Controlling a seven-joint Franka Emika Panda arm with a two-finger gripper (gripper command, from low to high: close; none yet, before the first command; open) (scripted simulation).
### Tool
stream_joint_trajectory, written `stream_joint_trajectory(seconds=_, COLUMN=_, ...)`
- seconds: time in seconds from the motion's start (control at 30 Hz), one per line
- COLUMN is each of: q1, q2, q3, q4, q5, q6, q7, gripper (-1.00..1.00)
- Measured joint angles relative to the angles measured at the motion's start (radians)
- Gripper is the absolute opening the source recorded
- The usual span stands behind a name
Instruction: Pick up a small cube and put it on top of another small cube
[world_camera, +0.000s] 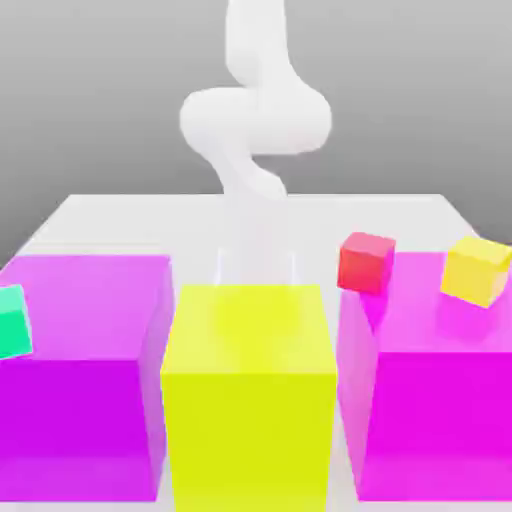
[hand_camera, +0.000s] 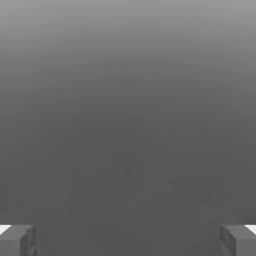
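A small teal-green cube (world_camera: 12, 322) shows at the exterior view's left edge, partly cut off, against the big magenta block (world_camera: 85, 370) there. The white arm (world_camera: 255, 120) comes down behind the big yellow block (world_camera: 250, 390) in the middle. The arm's base stands pale just past that block's far top edge. In the hand view my gripper (hand_camera: 128, 242) is open: its two grey fingertips (hand_camera: 19, 241) stand far apart with nothing between them, over a bare grey surface.
A second big magenta block (world_camera: 430, 400) stands at the exterior view's right. A small red cube (world_camera: 366, 262) sits at its far left corner and a small yellow cube (world_camera: 477, 270) on its top. The white table (world_camera: 150, 215) extends behind the blocks.
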Motion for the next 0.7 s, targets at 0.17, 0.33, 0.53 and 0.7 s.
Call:
stream_joint_trajectory(seconds=0.17, q1=0.037, q2=0.091, q3=-0.255, q4=-0.039, q5=0.123, q6=0.052, q7=-0.129, gripper=0.0)
stream_joint_trajectory(seconds=0.33, q1=0.066, q2=0.162, q3=-0.501, q4=-0.08, q5=0.246, q6=0.115, q7=-0.259, gripper=0.0)
stream_joint_trajectory(seconds=0.53, q1=0.096, q2=0.223, q3=-0.798, q4=-0.133, q5=0.384, q6=0.205, q7=-0.41, gripper=0.0)
stream_joint_trajectory(seconds=0.7, q1=0.114, q2=0.239, q3=-1.042, q4=-0.183, q5=0.457, q6=0.305, q7=-0.509, gripper=0.0)
